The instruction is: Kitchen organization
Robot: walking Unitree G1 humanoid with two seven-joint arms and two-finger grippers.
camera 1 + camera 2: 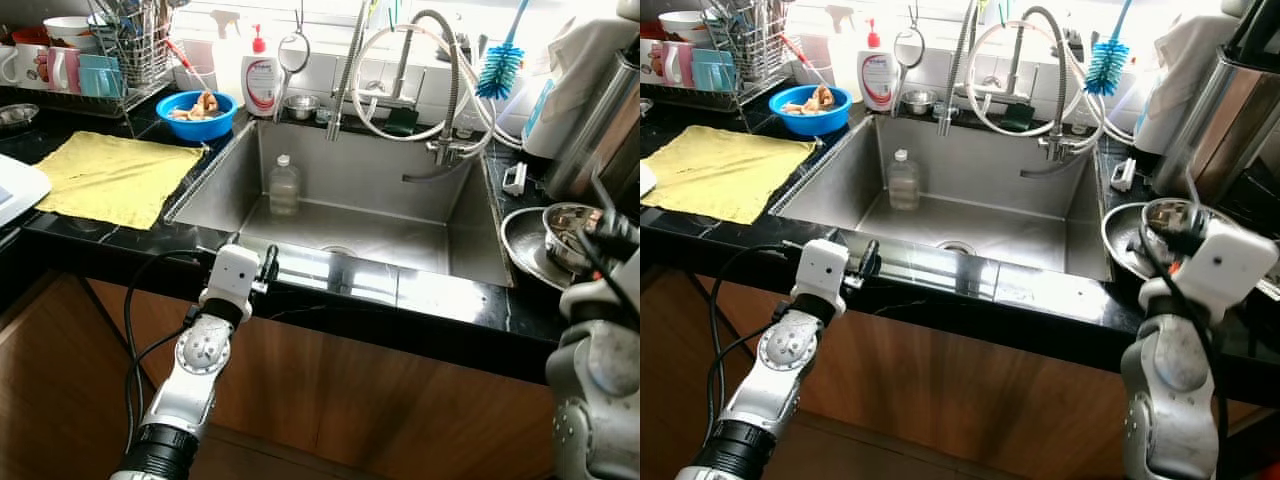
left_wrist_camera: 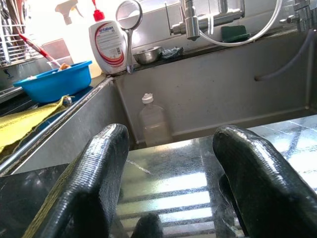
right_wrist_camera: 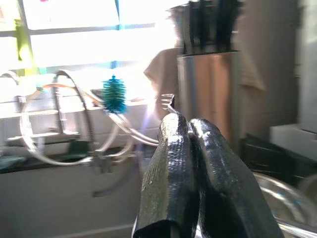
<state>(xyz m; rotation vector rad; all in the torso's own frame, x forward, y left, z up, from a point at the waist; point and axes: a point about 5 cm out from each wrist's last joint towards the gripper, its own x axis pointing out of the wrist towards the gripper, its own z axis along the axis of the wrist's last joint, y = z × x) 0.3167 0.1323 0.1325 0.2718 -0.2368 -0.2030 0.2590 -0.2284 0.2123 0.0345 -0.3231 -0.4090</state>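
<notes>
So we're parked at the sink (image 1: 420, 190), black counter (image 1: 110, 240) all around it. Our left gripper (image 2: 171, 191) hovers at the front rim, around 6 o'clock of the basin, fingers (image 2: 94, 183) spread wide with nothing in them. A clear bottle (image 1: 284, 186) stands inside against the back wall. Our right gripper (image 3: 190, 148) is at 3 o'clock, over the steel bowl (image 1: 1170, 222) on its plate (image 1: 1120, 240), fingers pressed together, gripping a fork.

Our arms: silver jointed shells, white wrist blocks, black cables looping alongside; left gripper (image 2: 171, 188) fingers thick, glossy black.
</notes>
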